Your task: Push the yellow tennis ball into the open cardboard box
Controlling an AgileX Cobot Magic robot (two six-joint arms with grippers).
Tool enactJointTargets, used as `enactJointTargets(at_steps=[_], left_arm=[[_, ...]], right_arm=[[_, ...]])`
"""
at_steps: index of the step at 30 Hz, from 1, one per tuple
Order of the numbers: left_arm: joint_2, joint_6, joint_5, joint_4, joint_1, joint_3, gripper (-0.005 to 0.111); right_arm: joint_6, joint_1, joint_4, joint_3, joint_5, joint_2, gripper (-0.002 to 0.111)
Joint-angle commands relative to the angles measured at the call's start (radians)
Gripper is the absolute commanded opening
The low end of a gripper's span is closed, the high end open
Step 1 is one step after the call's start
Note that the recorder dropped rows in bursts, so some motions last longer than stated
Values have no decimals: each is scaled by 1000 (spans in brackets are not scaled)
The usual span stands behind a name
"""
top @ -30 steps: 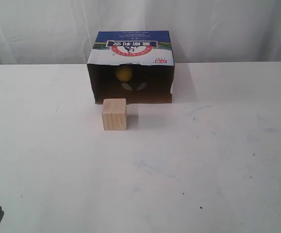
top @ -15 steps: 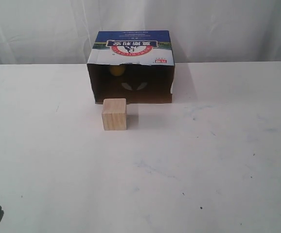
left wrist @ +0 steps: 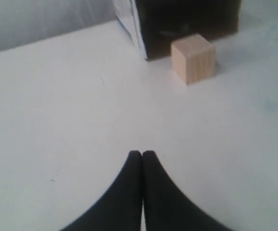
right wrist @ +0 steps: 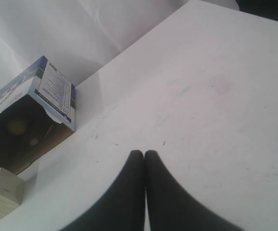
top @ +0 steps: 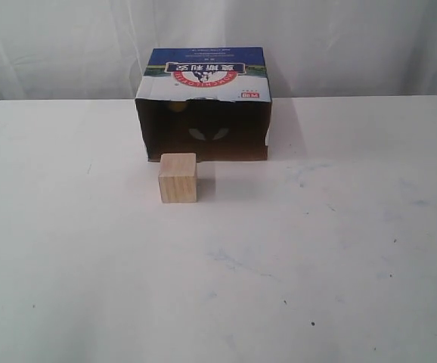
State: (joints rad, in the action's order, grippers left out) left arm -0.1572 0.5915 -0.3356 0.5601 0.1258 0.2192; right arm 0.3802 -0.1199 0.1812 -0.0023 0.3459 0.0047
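Nearest to me, the black left gripper (left wrist: 142,155) hangs over bare white tabletop (top: 317,249) with its jaws pressed together and nothing between them. The black right gripper (right wrist: 144,154) is the same, tips touching, empty, and well apart from everything else. Neither arm shows in the exterior view, so I take both to be back at the near edge.

Farther in, left of centre, stands the small pale wooden cube (top: 178,178), upright, just in front of the box mouth but apart from it.

Behind the cube sits the brown open cardboard box with the blue printed top panel (top: 203,69), its dark opening facing me. The small yellow fuzzy tennis ball (right wrist: 18,126) is inside, deep in the left part of the interior; from the exterior camera only a dim yellow sliver shows under the top edge.

By my reading the push is done. The careful thing now is to hold both arms clear, leave the cube and box alone, and check that the ball has settled and will not roll out.
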Motion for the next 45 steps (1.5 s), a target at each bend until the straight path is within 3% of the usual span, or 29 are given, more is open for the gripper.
enactJointTargets(at_steps=[1, 4, 7, 10, 15, 19, 24, 27, 45], left_arm=[[122, -242, 167, -153, 9, -80, 0], [127, -283, 374, -168, 11, -197, 0], [127, -299, 455, -164, -2, -219, 0], [123, -308, 344, -155, -55, -219, 0], [127, -402, -58, -166, -82, -219, 0], [157, -385, -49, -171, -82, -219, 0], [157, -391, 125, -212, -82, -219, 0], [157, -391, 104, -284, -82, -219, 0], [157, -385, 105, -288, -82, -219, 0]], right_arm=[[-2, -3, 3, 2, -4, -5, 0], [-2, -3, 3, 2, -4, -5, 0], [-2, -3, 3, 2, -4, -5, 0], [-2, -3, 3, 2, -4, -5, 0], [-2, -3, 3, 2, -4, -5, 0], [-2, -3, 3, 2, -4, -5, 0], [-2, -3, 3, 2, -4, -5, 0], [-2, -3, 3, 2, -4, -5, 0], [-2, -3, 3, 2, -4, -5, 0]])
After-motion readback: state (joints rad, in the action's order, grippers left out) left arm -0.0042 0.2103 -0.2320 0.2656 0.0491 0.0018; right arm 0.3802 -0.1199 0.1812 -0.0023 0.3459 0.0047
